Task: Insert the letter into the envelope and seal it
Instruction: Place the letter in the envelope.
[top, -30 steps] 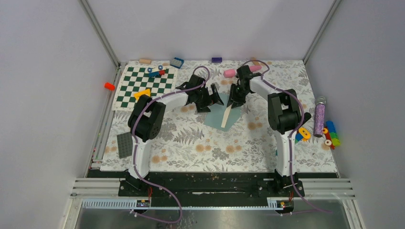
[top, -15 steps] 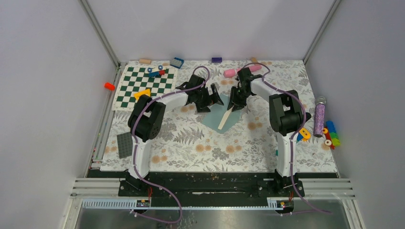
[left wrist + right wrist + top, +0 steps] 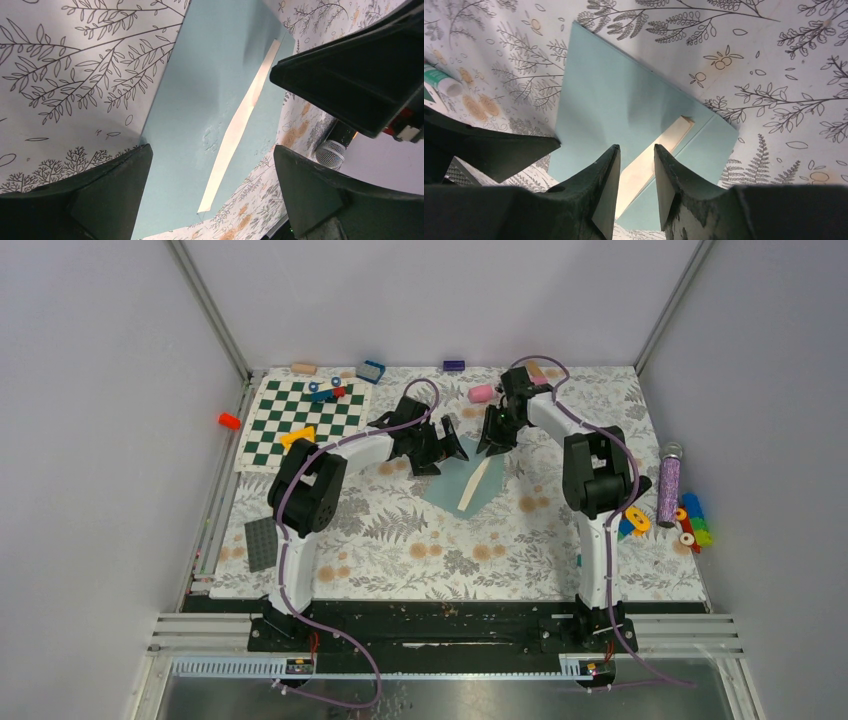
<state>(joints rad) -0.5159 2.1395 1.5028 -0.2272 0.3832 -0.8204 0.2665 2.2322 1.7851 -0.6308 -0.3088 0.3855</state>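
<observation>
The teal envelope [image 3: 455, 483] lies flat on the floral mat between both arms. The letter [image 3: 474, 485] shows only as a narrow cream strip slanting across the envelope; the rest of it is hidden inside. In the left wrist view the envelope [image 3: 200, 100] and the letter's strip [image 3: 235, 130] lie under my left gripper [image 3: 211, 150], which stands wide open and holds nothing. My right gripper [image 3: 636, 150] hovers over the envelope [image 3: 609, 100], its jaws a narrow gap apart. Through that gap I see the letter [image 3: 659, 147] below, not gripped.
A green-and-white chequered board [image 3: 270, 440] with small pieces lies back left. A pink cylinder [image 3: 482, 393] sits just behind the right gripper [image 3: 493, 445]. At the left edge lies a dark studded plate [image 3: 260, 543]. A purple glitter tube [image 3: 668, 490] and coloured toys [image 3: 690, 523] lie at the right.
My right gripper has drawn back towards the far edge, but is still over the cream strip. The strip stays on the envelope. The left arm has not moved.
</observation>
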